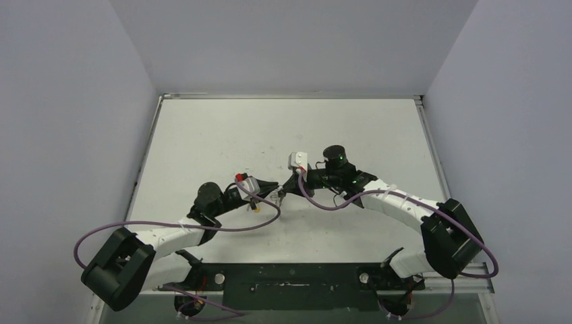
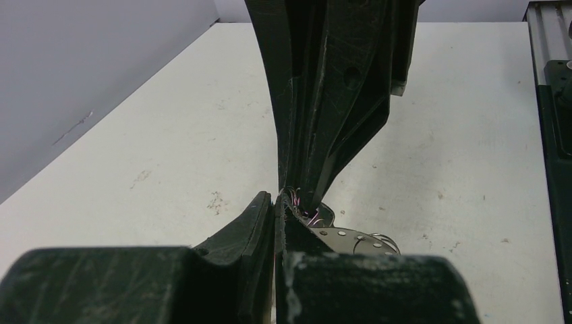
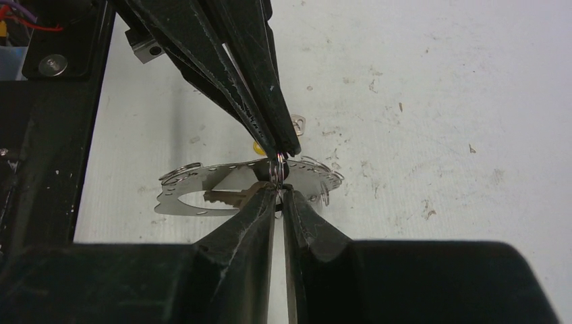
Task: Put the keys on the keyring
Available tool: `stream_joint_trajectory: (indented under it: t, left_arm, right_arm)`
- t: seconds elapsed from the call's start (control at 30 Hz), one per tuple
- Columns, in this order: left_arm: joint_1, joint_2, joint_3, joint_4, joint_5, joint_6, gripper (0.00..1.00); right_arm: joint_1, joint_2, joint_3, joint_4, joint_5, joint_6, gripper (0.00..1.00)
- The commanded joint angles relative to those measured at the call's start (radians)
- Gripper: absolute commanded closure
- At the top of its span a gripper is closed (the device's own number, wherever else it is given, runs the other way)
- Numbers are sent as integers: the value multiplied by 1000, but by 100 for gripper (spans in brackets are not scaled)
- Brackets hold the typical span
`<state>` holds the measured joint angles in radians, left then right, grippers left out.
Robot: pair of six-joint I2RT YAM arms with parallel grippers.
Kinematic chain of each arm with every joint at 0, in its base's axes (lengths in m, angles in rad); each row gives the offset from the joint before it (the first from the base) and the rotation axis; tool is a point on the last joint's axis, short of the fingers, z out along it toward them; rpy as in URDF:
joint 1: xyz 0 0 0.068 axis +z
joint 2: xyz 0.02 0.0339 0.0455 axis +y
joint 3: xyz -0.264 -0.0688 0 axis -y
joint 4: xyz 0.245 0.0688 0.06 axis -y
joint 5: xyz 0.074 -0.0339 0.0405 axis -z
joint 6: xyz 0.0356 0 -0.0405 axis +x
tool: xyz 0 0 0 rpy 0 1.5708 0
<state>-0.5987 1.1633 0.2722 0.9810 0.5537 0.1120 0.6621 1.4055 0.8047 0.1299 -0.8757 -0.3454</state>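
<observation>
The keyring (image 3: 177, 192), a thin silvery loop edged with small metal rings, hangs well above the table. Coming in from the top of the right wrist view, my left gripper (image 3: 285, 152) is shut, and one small ring (image 3: 277, 169) sits at its tips. My right gripper (image 3: 280, 193) meets that ring from below with its jaws a narrow slit apart. A key blade (image 3: 226, 197) lies along its left finger, with the dark head (image 3: 281, 175) at the ring. A yellow key head (image 3: 257, 145) peeks out behind the keyring. In the left wrist view my left gripper (image 2: 277, 200) hides most of the keyring (image 2: 354, 241).
In the top view both grippers (image 1: 280, 196) meet at mid-table. Purple cables (image 1: 222, 226) loop off both arms. A small silvery piece (image 3: 300, 123) lies on the table beyond the keyring. The black base rail (image 1: 290, 283) runs along the near edge, and grey walls enclose the table.
</observation>
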Motion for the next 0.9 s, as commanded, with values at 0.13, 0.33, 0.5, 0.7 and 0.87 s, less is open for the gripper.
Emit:
stream_joint_trajectory:
  t: [0.13, 0.33, 0.5, 0.7, 0.87]
  left_arm:
    - [7, -15, 6, 114, -17, -9, 100]
    - [7, -17, 1, 118, -13, -6, 100]
    - [7, -22, -1, 117, -1, -5, 100]
    - [7, -30, -5, 116, 13, 1, 100]
    - [7, -36, -5, 114, 15, 3, 100]
  right_arm:
    - [27, -1, -53, 89, 31, -52, 74]
    - [12, -69, -120, 224, 79, 29, 49]
    - [-4, -90, -132, 315, 78, 105, 46]
    - [-4, -53, -105, 426, 49, 189, 53]
    - [-3, 9, -72, 462, 10, 225, 67]
